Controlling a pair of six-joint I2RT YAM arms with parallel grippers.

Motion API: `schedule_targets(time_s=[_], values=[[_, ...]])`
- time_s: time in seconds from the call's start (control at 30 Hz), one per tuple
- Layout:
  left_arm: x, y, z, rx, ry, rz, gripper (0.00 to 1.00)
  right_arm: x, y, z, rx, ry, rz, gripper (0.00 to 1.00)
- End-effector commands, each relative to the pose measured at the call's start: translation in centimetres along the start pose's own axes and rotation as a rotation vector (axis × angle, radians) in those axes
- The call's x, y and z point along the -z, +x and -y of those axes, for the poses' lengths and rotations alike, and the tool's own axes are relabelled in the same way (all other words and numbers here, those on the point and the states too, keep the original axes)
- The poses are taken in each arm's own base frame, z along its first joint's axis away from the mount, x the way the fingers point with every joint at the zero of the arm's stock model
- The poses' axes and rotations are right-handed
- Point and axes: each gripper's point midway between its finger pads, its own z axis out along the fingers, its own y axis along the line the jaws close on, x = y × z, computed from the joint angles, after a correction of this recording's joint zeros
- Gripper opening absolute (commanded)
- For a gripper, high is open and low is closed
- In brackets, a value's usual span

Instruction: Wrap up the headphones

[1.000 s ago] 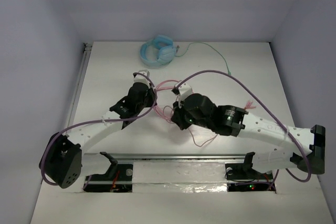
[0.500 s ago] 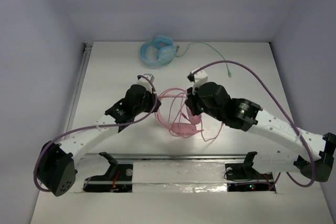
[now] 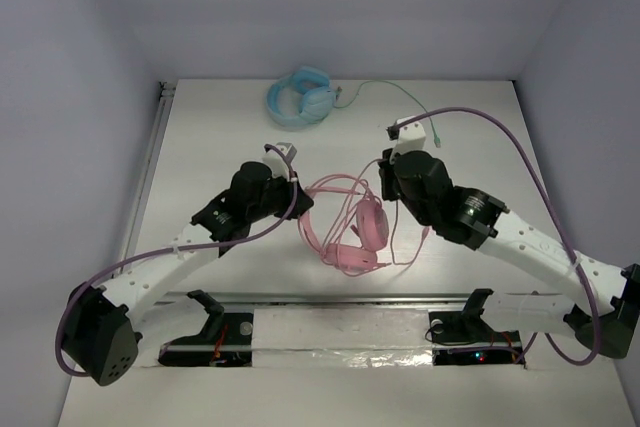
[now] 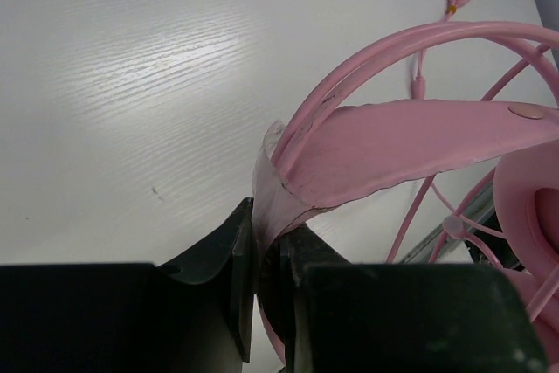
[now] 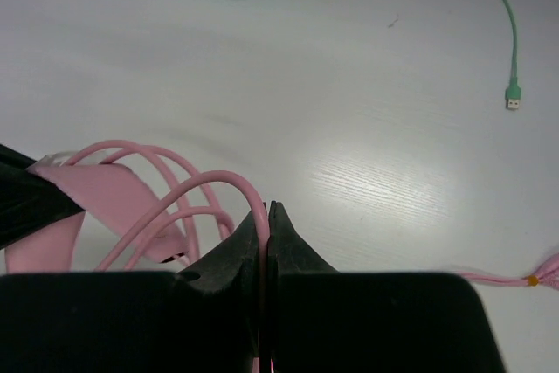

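White desk (image 3: 200, 147) and pale walls frame the pink headphones (image 3: 365, 225), which sit between the arms near the desk's middle, seemingly lifted off it. The left gripper (image 4: 271, 246) pinches the headband (image 4: 410, 141) at its edge, and the right gripper (image 5: 265, 216) is closed on the thin cable (image 5: 218, 183). The cable could slip free, its loose loops could snag the cups, or the shallow headband pinch could give way.

White table (image 3: 200, 127), faint wood grain. Far side, left of centre: light blue headphones (image 3: 300, 97) lying flat. Green cable (image 5: 512, 41) trails right across surface, plug (image 5: 513, 95) loose. Right of centre: tail of pink cable (image 5: 498, 279) from pink headphones (image 3: 350, 257) lies on surface.
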Motion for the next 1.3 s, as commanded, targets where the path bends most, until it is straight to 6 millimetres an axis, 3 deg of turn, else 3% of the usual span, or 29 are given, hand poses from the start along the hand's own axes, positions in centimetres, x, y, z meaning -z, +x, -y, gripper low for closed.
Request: schedule_targets(time_s=[0.0,0.13,0.23,0.3,0.33,0.37,0.43,0.47,0.53,0.6,0.67,0.77,0.8,0.93,1.0,1.03,1.27], values=[[1.2,-2.9,3.2,0.025,0.164,0.087,0.0,0.2,-2.2,1.1,-0.15,0.029,0.133,0.0],[2.3,-4.4,3.8,0.034,0.226,0.121,0.0,-0.8,-0.7,2.9,-0.215,0.083,0.139,0.0],[3.4,-5.7,4.2,0.035,0.267,0.155,0.0,-1.5,0.6,2.8,-0.251,0.063,0.129,0.0],[4.3,-6.8,4.6,0.037,0.288,0.185,0.0,-1.8,0.8,1.9,-0.285,0.019,0.139,0.0],[4.6,-7.5,4.4,0.05,0.284,0.206,0.0,-2.2,1.9,1.4,-0.29,-0.014,0.118,0.0],[4.9,-8.0,4.4,0.055,0.282,0.222,0.0,-2.3,1.3,0.5,-0.32,-0.064,0.147,0.0],[5.6,-9.0,4.3,0.067,0.277,0.262,0.0,-2.6,3.0,-1.2,-0.333,-0.161,0.12,0.0],[5.8,-9.4,4.5,0.073,0.283,0.269,0.0,-2.5,2.1,-2.3,-0.377,-0.223,0.16,0.0],[6.6,-10.2,5.0,0.072,0.307,0.298,0.0,-2.0,2.8,-4.5,-0.392,-0.361,0.16,0.0],[7.2,-10.9,5.8,0.076,0.353,0.308,0.0,-2.2,3.7,-5.3,-0.428,-0.415,0.181,0.0],[7.8,-11.8,6.3,0.082,0.371,0.332,0.0,-2.1,4.5,-6.3,-0.443,-0.484,0.187,0.09],[8.7,-13.3,7.1,0.094,0.395,0.377,0.0,-2.1,4.8,-7.1,-0.466,-0.531,0.202,0.22],[8.9,-13.7,7.5,0.105,0.407,0.39,0.0,-2.7,5.8,-7.2,-0.463,-0.527,0.181,0.24],[9.5,-15.2,7.9,0.129,0.412,0.424,0.0,-3.7,8.0,-8.0,-0.475,-0.543,0.121,0.25],[9.7,-16.0,7.8,0.142,0.394,0.449,0.0,-3.6,8.1,-8.4,-0.505,-0.569,0.126,0.25],[9.7,-16.3,7.9,0.153,0.393,0.454,0.0,-3.8,9.3,-8.4,-0.509,-0.57,0.1,0.26],[11.0,-19.9,8.9,0.187,0.416,0.538,0.0,-5.3,12.3,-8.3,-0.52,-0.533,0.041,0.27]])
